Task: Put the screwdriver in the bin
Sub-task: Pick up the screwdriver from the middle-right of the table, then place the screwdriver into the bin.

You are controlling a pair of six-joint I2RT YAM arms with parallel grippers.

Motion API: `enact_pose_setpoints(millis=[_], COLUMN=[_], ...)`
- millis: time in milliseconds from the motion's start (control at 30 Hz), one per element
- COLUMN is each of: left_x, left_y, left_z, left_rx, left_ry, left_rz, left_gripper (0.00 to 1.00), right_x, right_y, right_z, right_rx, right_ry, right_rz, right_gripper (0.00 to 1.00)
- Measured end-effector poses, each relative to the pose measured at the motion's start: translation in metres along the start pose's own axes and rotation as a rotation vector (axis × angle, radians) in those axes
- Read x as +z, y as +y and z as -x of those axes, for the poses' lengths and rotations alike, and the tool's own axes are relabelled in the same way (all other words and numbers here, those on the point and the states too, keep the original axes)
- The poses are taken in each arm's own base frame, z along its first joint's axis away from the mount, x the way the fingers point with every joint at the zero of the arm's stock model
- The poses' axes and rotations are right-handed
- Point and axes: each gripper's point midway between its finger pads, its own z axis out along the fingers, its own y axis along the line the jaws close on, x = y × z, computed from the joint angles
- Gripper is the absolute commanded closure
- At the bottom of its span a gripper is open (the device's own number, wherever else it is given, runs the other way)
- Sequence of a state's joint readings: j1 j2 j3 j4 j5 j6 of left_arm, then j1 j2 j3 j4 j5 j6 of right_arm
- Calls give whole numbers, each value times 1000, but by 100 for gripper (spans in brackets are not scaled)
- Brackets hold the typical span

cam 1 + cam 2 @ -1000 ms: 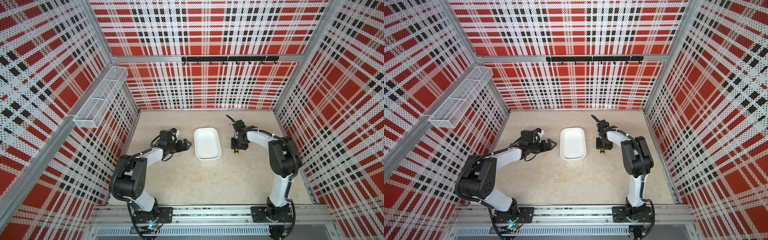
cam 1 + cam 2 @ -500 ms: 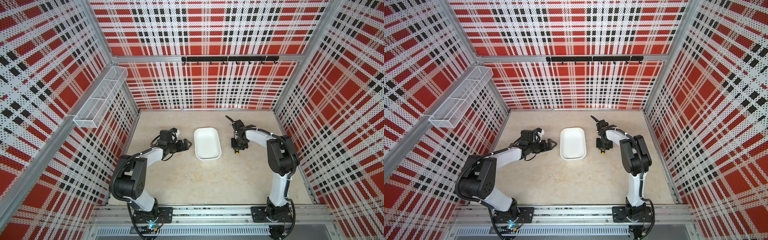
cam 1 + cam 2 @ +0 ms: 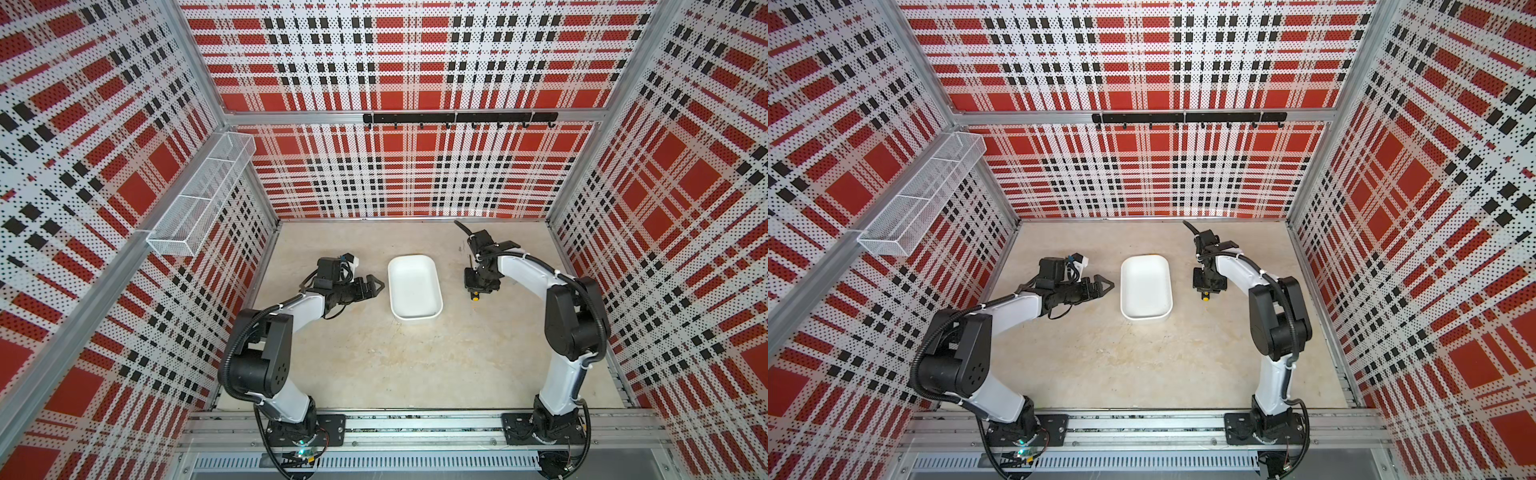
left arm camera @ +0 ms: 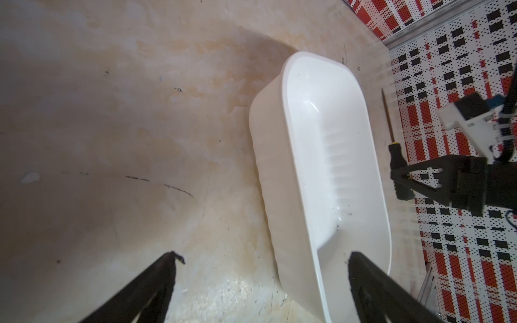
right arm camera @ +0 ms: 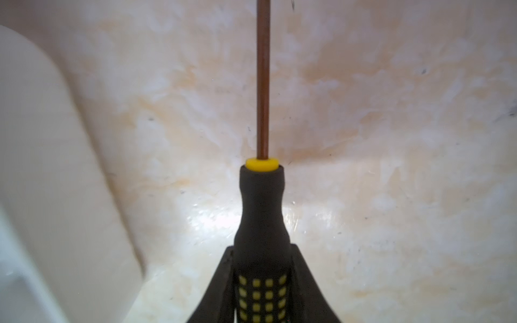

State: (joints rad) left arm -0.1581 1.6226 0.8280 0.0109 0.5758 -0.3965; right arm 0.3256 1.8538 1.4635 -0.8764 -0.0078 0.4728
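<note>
Clamping screwdriver (image 5: 263, 212) handle, right pincer (image 5: 261, 249) beside bin (image 5: 36, 145)

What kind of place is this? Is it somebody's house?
Probably a robot test booth, not a house: a left arm and right arm bolted to a metal rail, holey plaid walls all round, and a wire basket hung up high.

Cell was bright, evenly lit from overhead; both top views sharp, walls (image 3: 104, 174) bowed by wide-angle distortion. Soft shadows sat on the bench (image 3: 374, 365). Left wrist view was dimmer, glare on the bin (image 4: 268, 156), left end effector (image 4: 263, 256) soft. Right wrist view: hotspot beside the screwdriver (image 5: 261, 212), bin edge blurred.
</note>
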Motion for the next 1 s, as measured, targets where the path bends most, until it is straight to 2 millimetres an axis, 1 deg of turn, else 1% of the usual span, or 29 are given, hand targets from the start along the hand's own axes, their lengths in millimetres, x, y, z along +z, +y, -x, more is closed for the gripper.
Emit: enact_pose_setpoints(millis=[100,200,300,400,467,567,633,733,833,1000], left_x=[2,4,6,5,5,3,3,3,2,2], left_y=[-1,1,2,2,-1,-4,-6,-7,-9,-10], left_z=[-1,-3,-5,-2,1,5,6,8,9,10], left_rx=[-4,-12,-19,-26,-28,-40,-44,-45,-44,-44], left_ry=[7,18,25,17,3,-15,-21,-28,-30,-35], left_rz=[-9,-14,-16,-24,-43,-72,-84,-96,-105,-111], left_gripper=[2,2,2,2,2,2,2,2,2,2], right_x=[-39,-75,-94,-100,-101,-98,-91,-75,-54,-25], right_y=[24,49,73,99,117,137,149,164,173,174], right_z=[11,12,3,-11,-23,-36,-43,-54,-66,-77], right_rx=[14,32,36,31,21,14,9,0,-3,0], right_ry=[-62,-99,-92,-61,-35,1,23,62,107,157], right_rz=[120,252,347,414,453,488,502,502,480,429], right_gripper=[100,100,100,100,100,100,100,100,100,100])
